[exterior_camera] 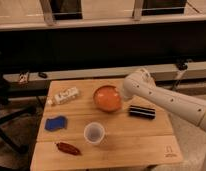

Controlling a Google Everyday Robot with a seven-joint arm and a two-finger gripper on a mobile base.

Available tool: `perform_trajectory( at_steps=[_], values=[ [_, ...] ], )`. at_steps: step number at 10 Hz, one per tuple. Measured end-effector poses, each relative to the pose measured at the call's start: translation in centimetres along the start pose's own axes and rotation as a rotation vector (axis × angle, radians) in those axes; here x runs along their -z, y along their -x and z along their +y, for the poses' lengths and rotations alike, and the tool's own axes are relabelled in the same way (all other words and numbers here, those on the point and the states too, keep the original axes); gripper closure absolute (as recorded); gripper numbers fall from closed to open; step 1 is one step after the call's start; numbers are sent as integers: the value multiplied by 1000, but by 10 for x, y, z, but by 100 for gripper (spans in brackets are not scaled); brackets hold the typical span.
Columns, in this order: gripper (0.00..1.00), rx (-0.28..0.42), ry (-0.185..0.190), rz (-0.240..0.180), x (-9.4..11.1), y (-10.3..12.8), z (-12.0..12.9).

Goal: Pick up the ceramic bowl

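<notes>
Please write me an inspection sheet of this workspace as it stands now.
Surface: wooden table, level.
Job's thing: orange bowl, upright, at the back middle.
Clutter: white cup in front of the bowl; blue sponge and red item on the left; white bottle lying at the back left; black box on the right.
Hand: hidden behind the arm's end, at the bowl's right rim.
Cables: nothing seen.
Surroundings: dark counter behind.
</notes>
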Motion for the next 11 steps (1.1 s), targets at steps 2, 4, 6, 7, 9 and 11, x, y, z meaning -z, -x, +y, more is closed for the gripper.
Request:
perform_trajectory(
  at_steps=[2, 4, 6, 7, 9, 11],
  values=[
    [20, -4, 10, -8, -10, 1, 0],
    [20, -6, 26, -13, -20, -1, 2],
    [20, -8, 37, -19, -26, -1, 2],
    [20, -12, 46, -24, -31, -2, 4],
    [20, -20, 61, -29, -40, -5, 5],
    [20, -24, 74, -35, -45, -6, 6]
  ],
)
